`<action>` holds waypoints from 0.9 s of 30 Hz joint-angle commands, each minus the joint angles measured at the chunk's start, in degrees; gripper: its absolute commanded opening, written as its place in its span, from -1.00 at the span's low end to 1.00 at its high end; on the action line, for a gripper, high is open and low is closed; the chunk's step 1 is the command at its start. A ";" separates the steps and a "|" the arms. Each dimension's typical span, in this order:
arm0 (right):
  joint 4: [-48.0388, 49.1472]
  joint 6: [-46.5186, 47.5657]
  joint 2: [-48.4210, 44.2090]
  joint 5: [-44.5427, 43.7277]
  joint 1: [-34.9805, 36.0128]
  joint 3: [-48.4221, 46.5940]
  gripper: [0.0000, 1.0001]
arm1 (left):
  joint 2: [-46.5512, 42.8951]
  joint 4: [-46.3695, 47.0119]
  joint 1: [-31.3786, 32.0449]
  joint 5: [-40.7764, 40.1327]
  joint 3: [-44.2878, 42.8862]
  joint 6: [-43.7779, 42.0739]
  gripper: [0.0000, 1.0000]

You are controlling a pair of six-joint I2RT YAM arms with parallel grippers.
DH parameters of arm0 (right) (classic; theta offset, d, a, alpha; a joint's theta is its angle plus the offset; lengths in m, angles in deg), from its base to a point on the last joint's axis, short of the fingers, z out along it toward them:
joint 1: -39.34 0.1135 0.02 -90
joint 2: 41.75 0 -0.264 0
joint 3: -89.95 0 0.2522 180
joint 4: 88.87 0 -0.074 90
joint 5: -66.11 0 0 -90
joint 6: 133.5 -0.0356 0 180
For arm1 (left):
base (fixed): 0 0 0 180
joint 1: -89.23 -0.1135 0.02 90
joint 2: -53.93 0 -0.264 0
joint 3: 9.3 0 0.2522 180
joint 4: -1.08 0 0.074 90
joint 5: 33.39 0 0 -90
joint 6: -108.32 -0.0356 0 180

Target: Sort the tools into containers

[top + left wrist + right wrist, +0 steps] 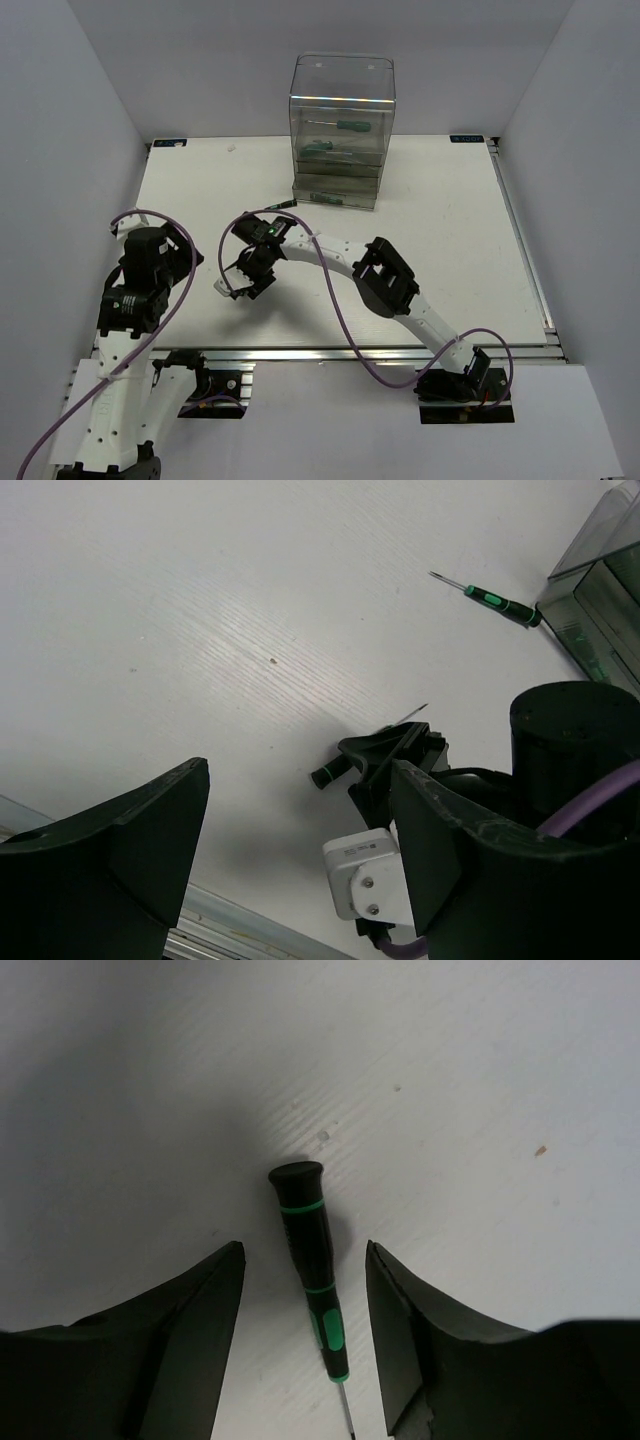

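A green-and-black screwdriver [312, 1260] lies flat on the white table, between the fingers of my right gripper [303, 1256]. That gripper is open, with a gap on each side of the handle. From the left wrist view the right gripper [385, 765] is low over the table and the screwdriver's handle end [335, 772] sticks out of it. My left gripper [300, 780] is open and holds nothing. It hovers left of the right gripper [247, 275]. A second screwdriver [283, 205] [500, 602] lies beside the containers [342, 130], which hold green-handled tools [350, 127].
The clear box of drawers [600, 600] stands at the back middle of the table [450, 250]. The right arm's elbow [390, 275] and purple cables [340, 320] cross the near middle. An aluminium rail [350, 353] runs along the near edge.
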 commanded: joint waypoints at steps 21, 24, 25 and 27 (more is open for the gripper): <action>-23.51 10.99 5.90 -7.77 -0.24 -2.84 -0.33 | -5.76 -6.43 -0.03 -2.80 -1.58 -0.37 0.69; -25.53 10.20 5.90 -8.21 -0.24 -2.58 -0.35 | -6.46 -6.96 -0.03 -2.72 -1.31 0.24 0.69; -26.06 9.85 5.81 -8.30 -0.24 -2.58 -0.36 | -6.55 -7.22 -0.03 -2.72 -1.40 0.42 0.69; -28.51 8.88 5.46 -9.00 -0.32 -2.14 -0.35 | -7.07 -7.57 -0.03 -2.54 -1.40 0.86 0.69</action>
